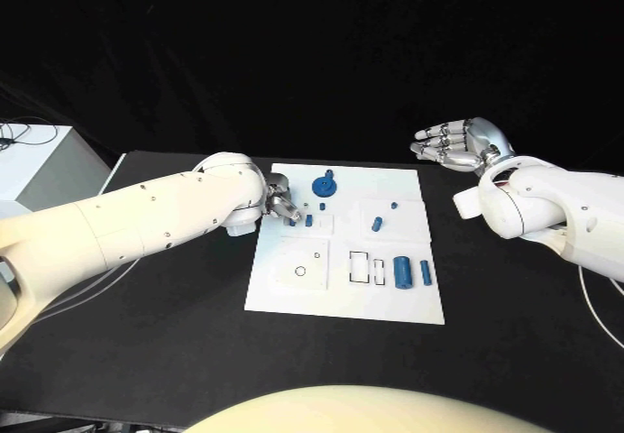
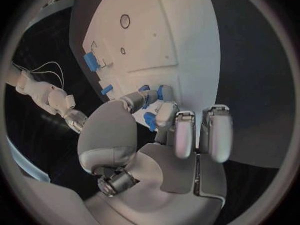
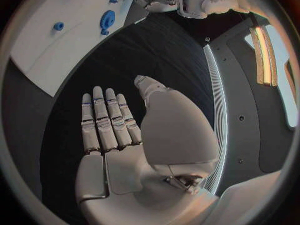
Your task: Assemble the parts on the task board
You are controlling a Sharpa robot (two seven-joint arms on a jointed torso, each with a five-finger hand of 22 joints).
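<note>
**Blue peg at risk of slipping**

Blue parts (image 1: 414,270) lie loose on the board's (image 1: 341,302) near side. Farther on, the left hand (image 1: 279,206) pinches a small peg (image 2: 149,120); a tilt could jam it. Farthest, the right hand (image 1: 461,142) hovers off-board, fingers apart, holding nothing.

A black table (image 1: 182,361) stretches under and around both hands. Well outward of the left hand (image 1: 284,206), past the table's edge, stands a white cabinet (image 1: 46,167), with a dark cable (image 1: 16,135) lying on its top at the far corner. Well apart from the right hand (image 1: 458,144), back toward the robot, a thin white cable (image 1: 596,302) trails across the black tabletop. Behind the table, beyond both hands, hangs a black backdrop (image 1: 261,63).
</note>
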